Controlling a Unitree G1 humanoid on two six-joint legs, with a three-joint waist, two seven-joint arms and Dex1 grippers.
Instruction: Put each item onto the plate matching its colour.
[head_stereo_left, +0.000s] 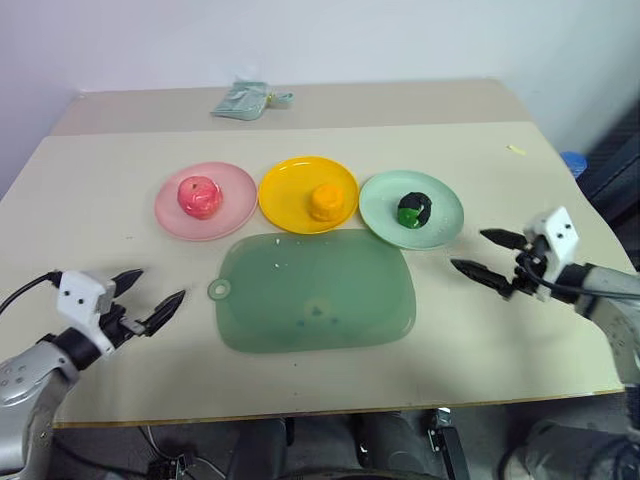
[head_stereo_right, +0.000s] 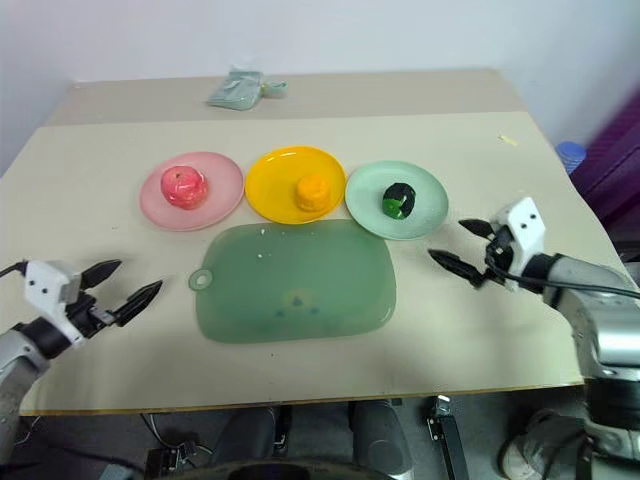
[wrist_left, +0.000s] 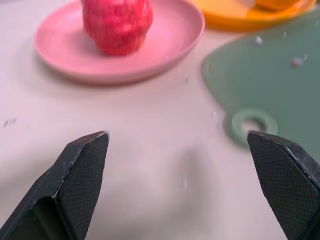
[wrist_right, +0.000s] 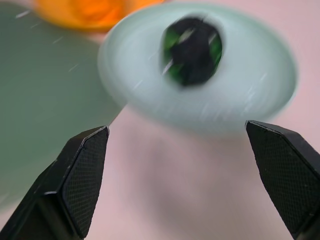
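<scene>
A beige table (head_stereo_left: 120, 160) stands against a plain pale wall (head_stereo_left: 350, 40) — evenly lit, with 1 crumpled greenish wrapper (head_stereo_left: 245, 100) near its far edge.

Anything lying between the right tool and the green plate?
No. In the right wrist view, bare tabletop runs from the open right tool to the green plate.
</scene>
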